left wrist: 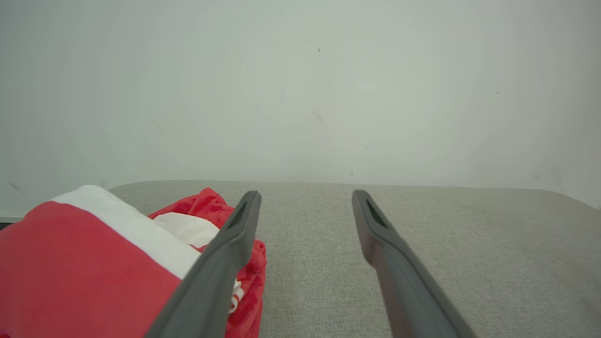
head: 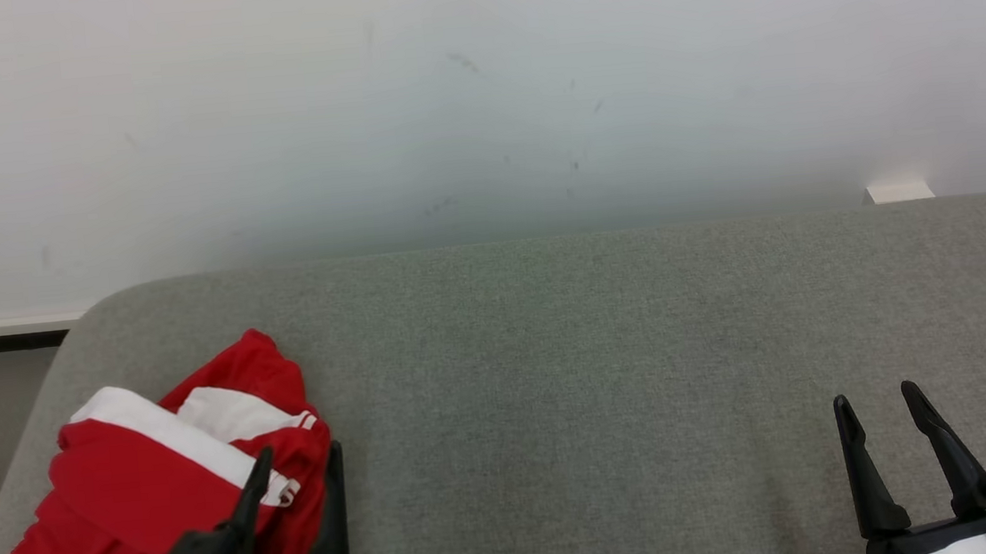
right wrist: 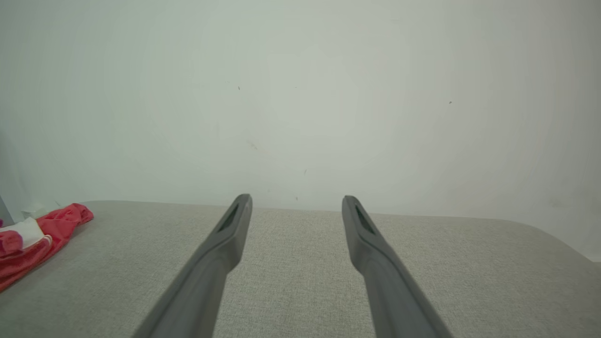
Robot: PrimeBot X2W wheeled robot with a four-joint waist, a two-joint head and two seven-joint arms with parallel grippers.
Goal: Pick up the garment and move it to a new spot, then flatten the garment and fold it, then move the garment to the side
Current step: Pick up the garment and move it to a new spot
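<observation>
Progress: looks like the start; nothing done yet. Pick-up, flattening, folding and the final move all remain.
Garment: red-and-white garment (head: 145,486) lies crumpled at the near left corner of the grey tabletop (head: 573,377).
Left gripper (head: 299,455): spread wide, holding nothing, at the garment's right edge; contact unclear.
Right gripper (head: 876,397): spread wide, holding nothing, over bare tabletop, well apart from the garment.

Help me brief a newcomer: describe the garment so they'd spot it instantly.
Find the wide grey fabric surface in front of the pale wall and look to its near left corner. A crumpled garment lies heaped there. Its bright red cloth with broad white bands stands out against the plain grey around it.
</observation>
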